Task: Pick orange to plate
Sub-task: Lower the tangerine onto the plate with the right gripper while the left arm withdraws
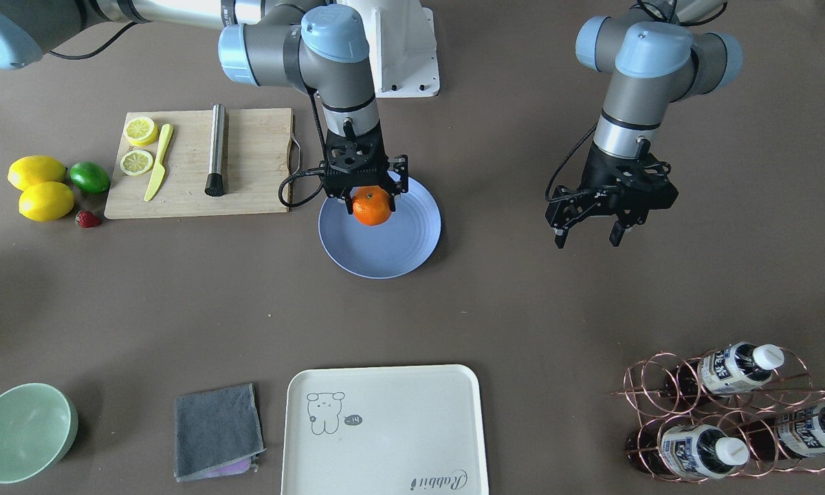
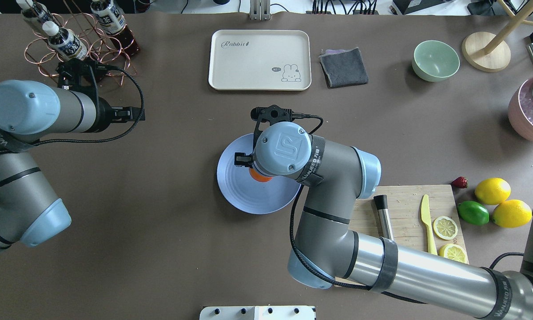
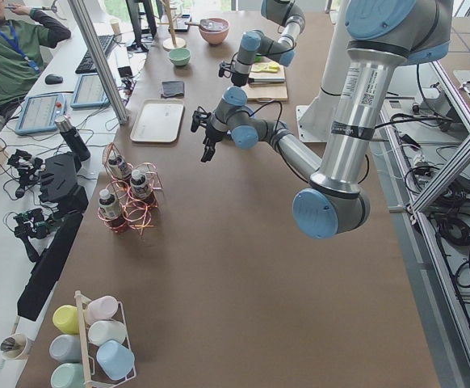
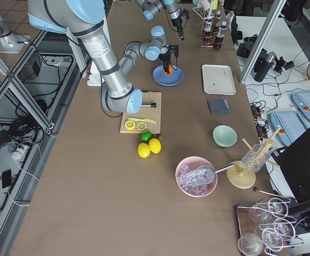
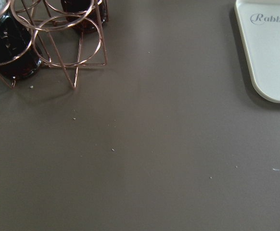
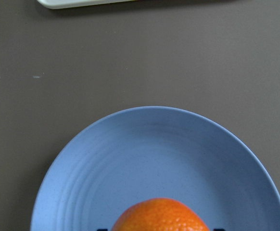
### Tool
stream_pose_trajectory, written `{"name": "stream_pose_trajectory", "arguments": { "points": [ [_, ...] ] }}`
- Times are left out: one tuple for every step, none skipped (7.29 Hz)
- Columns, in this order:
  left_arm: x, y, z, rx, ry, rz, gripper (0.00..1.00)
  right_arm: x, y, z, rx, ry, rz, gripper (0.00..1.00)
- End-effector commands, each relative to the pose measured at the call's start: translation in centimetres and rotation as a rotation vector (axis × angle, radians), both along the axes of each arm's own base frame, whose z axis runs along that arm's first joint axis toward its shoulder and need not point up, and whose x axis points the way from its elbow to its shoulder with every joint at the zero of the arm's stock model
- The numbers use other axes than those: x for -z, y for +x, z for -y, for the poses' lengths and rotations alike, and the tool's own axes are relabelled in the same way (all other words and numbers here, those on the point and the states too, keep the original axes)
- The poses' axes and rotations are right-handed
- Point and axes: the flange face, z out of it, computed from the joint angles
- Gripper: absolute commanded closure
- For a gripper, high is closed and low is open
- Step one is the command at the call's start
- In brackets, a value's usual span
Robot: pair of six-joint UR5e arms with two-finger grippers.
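The orange (image 1: pixel 372 207) sits between the fingers of my right gripper (image 1: pixel 373 203), which is shut on it from both sides. It is over the robot-side half of the periwinkle-blue plate (image 1: pixel 399 247). It does not touch the plate. From overhead, my right wrist hides most of the orange (image 2: pixel 258 176) above the plate (image 2: pixel 240 193). The right wrist view has the orange (image 6: pixel 160 215) at its bottom edge, with the plate (image 6: pixel 154 154) below it. My left gripper (image 1: pixel 586 239) hangs open and empty, well off to the side of the plate.
A wooden cutting board (image 1: pixel 247 172) beside the plate carries lemon slices, a yellow knife and a metal muddler. Two lemons (image 1: pixel 41 189), a lime and a strawberry lie beyond it. A cream tray (image 1: pixel 385 430), grey cloth (image 1: pixel 214 430), green bowl (image 1: pixel 20 432) and bottle rack (image 1: pixel 722 412) line the operators' edge.
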Motion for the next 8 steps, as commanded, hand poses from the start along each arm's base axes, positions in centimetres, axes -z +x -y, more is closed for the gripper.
{"name": "stream_pose_trajectory", "arguments": {
  "points": [
    [-1.0,-0.1,0.6,0.008,-0.013,0.012,0.02,-0.6,-2.4,0.7,-0.008,0.011,-0.040,1.00],
    [-1.2,0.0,0.7,0.008,-0.014,0.012,0.02,-0.7,-2.4,0.7,-0.008,0.014,-0.041,1.00],
    [-1.2,0.0,0.6,0.007,-0.014,0.011,0.02,-1.0,-2.5,0.7,-0.006,0.015,-0.046,1.00],
    [-1.1,0.1,0.7,0.008,-0.013,0.011,0.02,-1.5,-2.9,0.9,-0.005,0.011,-0.058,1.00],
    [-1.1,0.1,0.7,0.007,-0.013,0.010,0.02,-2.0,-3.2,1.1,-0.003,0.007,-0.070,0.88],
    [-1.3,0.3,0.9,0.008,-0.016,0.014,0.02,-2.0,-3.3,1.2,-0.010,0.008,-0.072,0.48],
    [-1.3,0.8,1.0,0.009,-0.021,0.011,0.02,-2.8,-3.9,1.1,-0.011,-0.001,-0.088,0.01],
    [-1.1,1.0,1.0,0.005,-0.018,0.009,0.02,-1.4,-3.9,1.2,-0.027,0.005,-0.070,0.00]
  ]
}}
